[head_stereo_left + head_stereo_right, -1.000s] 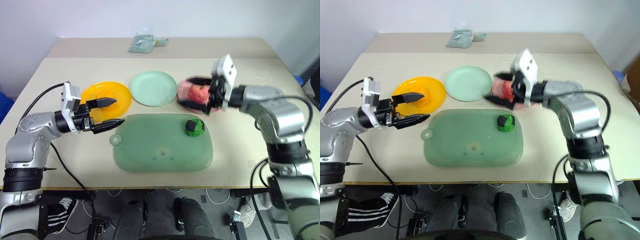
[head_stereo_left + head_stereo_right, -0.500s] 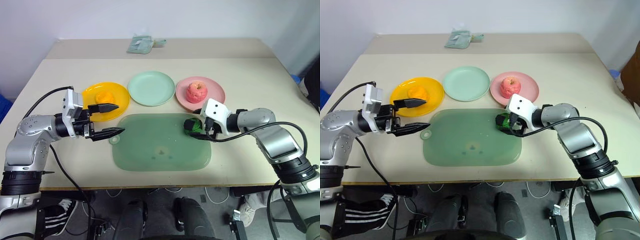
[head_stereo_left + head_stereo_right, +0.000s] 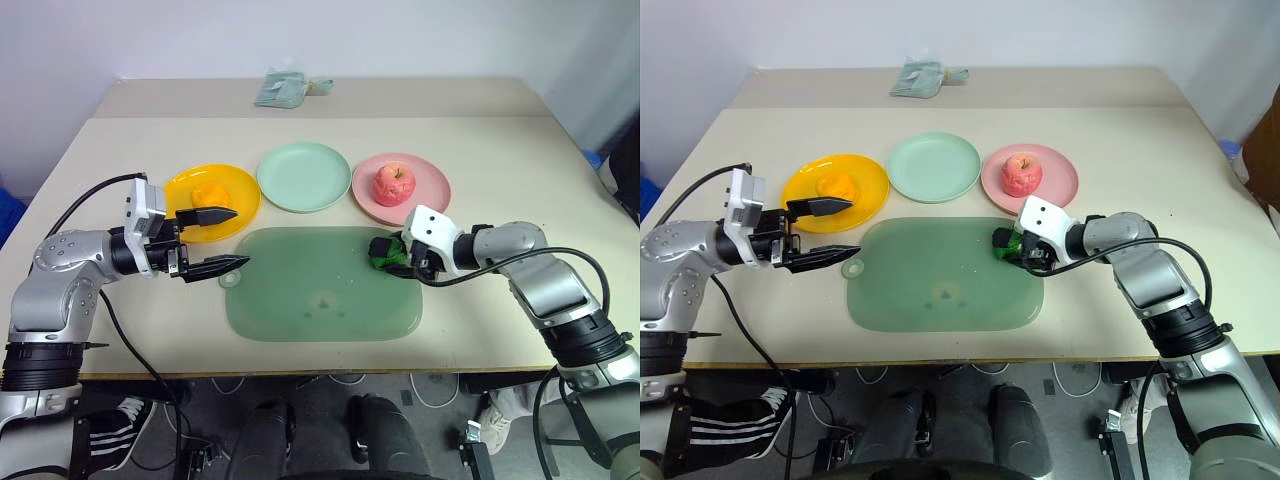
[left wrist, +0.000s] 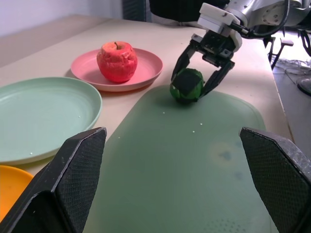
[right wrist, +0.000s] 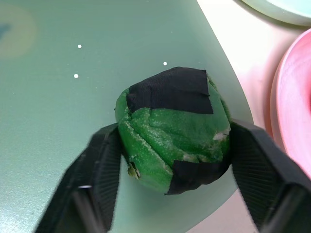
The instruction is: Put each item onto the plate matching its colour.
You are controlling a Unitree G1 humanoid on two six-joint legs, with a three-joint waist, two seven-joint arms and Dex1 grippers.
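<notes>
Green lump (image 5: 172,130) sits on the green board (image 3: 320,290) near the pink plate (image 3: 430,185), squeezed by the closed right hand (image 4: 197,83), and may roll out when lifted because it is round.

The green plate (image 3: 305,176) is bare, with open air above it. The apple (image 3: 394,184) stands beside that path. My left gripper (image 3: 226,240) hangs wide of it.
</notes>
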